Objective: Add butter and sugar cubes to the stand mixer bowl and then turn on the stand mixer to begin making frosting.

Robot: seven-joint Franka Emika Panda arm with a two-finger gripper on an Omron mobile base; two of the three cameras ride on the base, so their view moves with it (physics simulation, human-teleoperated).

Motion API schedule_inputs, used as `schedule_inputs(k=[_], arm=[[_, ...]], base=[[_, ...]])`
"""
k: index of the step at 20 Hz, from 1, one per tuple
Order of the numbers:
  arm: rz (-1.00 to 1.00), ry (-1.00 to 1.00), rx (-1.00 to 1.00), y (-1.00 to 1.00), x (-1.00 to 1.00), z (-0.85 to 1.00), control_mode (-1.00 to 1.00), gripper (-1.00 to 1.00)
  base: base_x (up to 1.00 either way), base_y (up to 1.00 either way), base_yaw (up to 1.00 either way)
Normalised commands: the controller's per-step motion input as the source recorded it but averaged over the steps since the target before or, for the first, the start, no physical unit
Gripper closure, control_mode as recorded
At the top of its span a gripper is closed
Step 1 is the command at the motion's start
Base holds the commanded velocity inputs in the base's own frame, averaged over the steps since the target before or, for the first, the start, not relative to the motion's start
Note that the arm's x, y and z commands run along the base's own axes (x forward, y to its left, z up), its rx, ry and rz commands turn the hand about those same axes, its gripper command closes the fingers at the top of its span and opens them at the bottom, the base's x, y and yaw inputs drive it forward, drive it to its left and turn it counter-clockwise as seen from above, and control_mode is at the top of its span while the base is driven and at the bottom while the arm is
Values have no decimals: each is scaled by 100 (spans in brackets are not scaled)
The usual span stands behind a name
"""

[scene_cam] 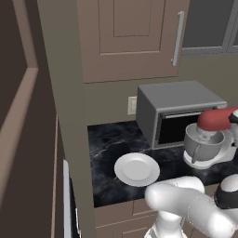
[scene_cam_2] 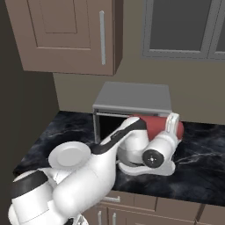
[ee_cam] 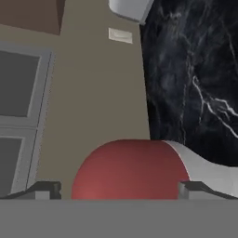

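The two dark gripper fingertips (ee_cam: pixel 46 189) are seen spread wide on either side of the rounded red head of the white-based stand mixer (ee_cam: pixel 130 169), nothing being pinched. The deep grey metal bowl (scene_cam: pixel 203 145) is seated under that head on the black marble counter (scene_cam: pixel 104 144). A flat white plate (scene_cam: pixel 136 169) is set beside it, and the grey box-shaped microwave (scene_cam: pixel 179 111) is placed behind.

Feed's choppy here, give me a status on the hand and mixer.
Hand open, empty, straddling the stand mixer's red head. Stand mixer bowl seated under it. White plate bare. Microwave close behind.
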Motion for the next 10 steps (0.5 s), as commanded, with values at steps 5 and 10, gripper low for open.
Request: schedule_inputs(k=[5,10], arm=[[15,9,-1,27,-43,44,-100,-100],[8,4,0,3,-64,34,-100,-100]], base=[[0,0,0],[0,0,0]])
